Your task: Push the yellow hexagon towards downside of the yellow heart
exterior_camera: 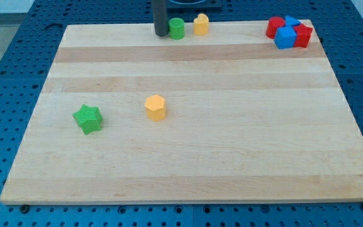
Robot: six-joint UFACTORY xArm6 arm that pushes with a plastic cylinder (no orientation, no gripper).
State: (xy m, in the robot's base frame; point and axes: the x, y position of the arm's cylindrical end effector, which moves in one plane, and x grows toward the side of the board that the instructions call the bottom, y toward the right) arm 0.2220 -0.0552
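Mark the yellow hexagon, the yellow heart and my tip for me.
yellow hexagon (155, 107): camera view, middle of the block.
yellow heart (200, 24): camera view, its front face.
my tip (161, 33): camera view, rod's very end.

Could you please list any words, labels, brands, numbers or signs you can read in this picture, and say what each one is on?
None: no readable text anywhere in the camera view.
The board shows only bare wood grain.
The yellow hexagon, yellow heart, green star, green cylinder and the red and blue blocks carry no marks.
My tip, beside the green cylinder on its left, is plain dark.
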